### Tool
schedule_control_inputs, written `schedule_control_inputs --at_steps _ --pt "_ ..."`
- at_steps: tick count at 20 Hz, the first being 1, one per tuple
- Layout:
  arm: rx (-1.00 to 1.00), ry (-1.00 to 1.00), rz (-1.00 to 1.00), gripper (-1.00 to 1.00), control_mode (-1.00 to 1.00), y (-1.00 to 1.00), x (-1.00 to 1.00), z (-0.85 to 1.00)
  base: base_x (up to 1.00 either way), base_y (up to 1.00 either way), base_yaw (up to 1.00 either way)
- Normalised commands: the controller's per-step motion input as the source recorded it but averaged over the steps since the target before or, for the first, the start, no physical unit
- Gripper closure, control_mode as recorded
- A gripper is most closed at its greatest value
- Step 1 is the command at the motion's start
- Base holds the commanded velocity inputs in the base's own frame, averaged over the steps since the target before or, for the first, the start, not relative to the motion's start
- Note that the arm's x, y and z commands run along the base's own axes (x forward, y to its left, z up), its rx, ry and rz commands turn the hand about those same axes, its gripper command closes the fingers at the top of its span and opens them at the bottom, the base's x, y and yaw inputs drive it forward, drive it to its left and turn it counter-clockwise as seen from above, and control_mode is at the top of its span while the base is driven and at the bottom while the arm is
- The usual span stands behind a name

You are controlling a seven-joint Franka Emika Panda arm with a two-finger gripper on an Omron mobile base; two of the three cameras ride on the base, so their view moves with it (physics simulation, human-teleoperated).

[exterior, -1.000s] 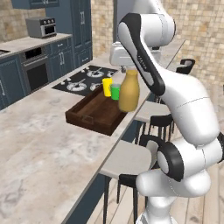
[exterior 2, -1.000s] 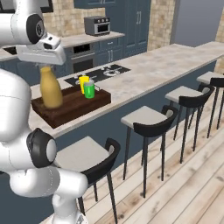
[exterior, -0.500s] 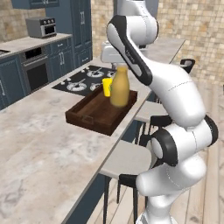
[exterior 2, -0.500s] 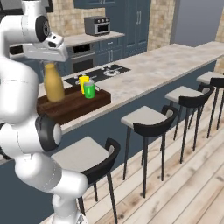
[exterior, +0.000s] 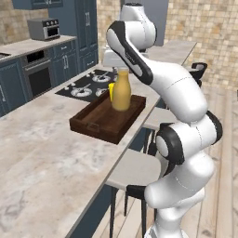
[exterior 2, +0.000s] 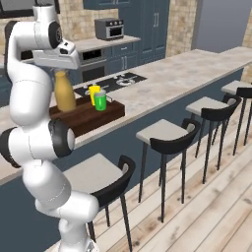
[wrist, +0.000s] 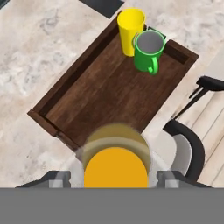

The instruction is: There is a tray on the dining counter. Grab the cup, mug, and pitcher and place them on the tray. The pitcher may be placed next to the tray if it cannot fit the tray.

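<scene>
Pitcher (exterior: 121, 91) upright in the air over tray (exterior: 99, 120) near bench (exterior: 37, 139) edge, directly under jaws, which stand wide open either side of its top, gripping it. Right base view adds cup (exterior 2: 94, 93) and mug (exterior 2: 100, 101) side by side at tray's far end. Hand view: mug handle toward camera, stool (wrist: 186, 144) past bench edge.

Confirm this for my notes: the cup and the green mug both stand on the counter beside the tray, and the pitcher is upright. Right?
Not quite. The cup and the green mug stand inside the tray, at one end, as the hand view shows. The pitcher is upright.
</scene>
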Motion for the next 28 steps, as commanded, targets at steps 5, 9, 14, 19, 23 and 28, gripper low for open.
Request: schedule_control_inputs --at_steps 5,9,14,19,23,28 --pt "0.0 0.0 0.0 1.0 -1.0 0.11 0.44 -0.22 0.0 0.0 0.0" --pt "0.0 0.0 0.0 1.0 -1.0 0.15 0.38 -0.32 0.0 0.0 0.0" --pt "0.0 0.0 0.03 1.0 -1.0 0.15 0.19 -0.4 0.0 0.0 0.0" --pt "0.0 0.0 0.02 1.0 -1.0 0.13 0.18 -0.37 0.0 0.0 0.0" --pt "0.0 0.0 0.01 1.0 -1.0 0.05 0.08 -0.35 0.0 0.0 0.0" --pt "0.0 0.01 0.01 1.0 -1.0 0.03 0.01 -0.21 0.0 0.0 0.0"
